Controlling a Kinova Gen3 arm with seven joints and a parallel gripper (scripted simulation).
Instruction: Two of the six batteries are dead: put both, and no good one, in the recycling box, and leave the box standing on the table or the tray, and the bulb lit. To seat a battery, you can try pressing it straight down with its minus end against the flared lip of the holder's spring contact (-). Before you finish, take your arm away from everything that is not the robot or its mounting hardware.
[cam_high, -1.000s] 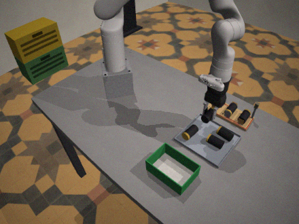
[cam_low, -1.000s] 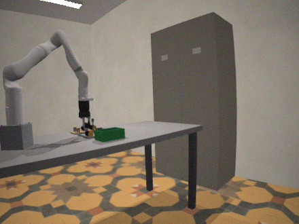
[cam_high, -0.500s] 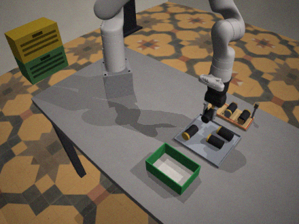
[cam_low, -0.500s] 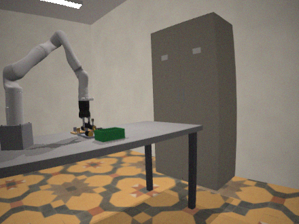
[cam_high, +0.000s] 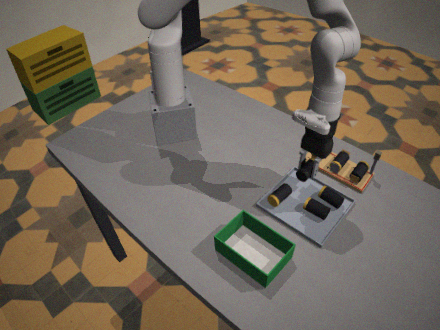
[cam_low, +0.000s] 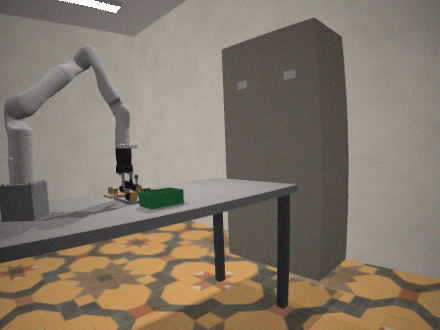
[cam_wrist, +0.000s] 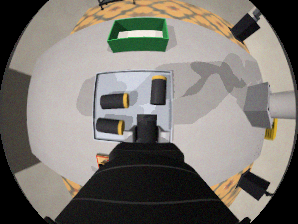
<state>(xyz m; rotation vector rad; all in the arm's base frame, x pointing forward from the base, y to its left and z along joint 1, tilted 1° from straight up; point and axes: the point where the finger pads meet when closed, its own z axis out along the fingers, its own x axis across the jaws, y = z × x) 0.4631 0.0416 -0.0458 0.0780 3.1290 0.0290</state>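
Claw: the gripper (cam_high: 306, 169) hangs at the tray's far corner beside the holder, its fingers partly closed on a black battery (cam_high: 305, 171) clamped between them; in the wrist view that battery (cam_wrist: 145, 127) shows side-on, just ahead of the dark gripper body.
Table: grey table (cam_high: 150, 200) carrying the arm's base, the box, the tray and the holder.
Arm: white arm (cam_high: 327, 55) reaching down from above to the tray's far edge.
Recycling box: green recycling box (cam_high: 224, 242) stands upright on the table, near the tray's front side but apart from it; its pale floor shows inside.
Tray: grey tray (cam_high: 295, 220) lies between the box and the holder.
Holder: wooden battery holder (cam_high: 369, 181) sits just behind the tray, with two batteries (cam_high: 350, 166) in it side by side.
Loose batteries: three lie on the tray, one (cam_high: 280, 195) toward the left and two (cam_high: 324, 201) close together on the right, all black with yellow ends.
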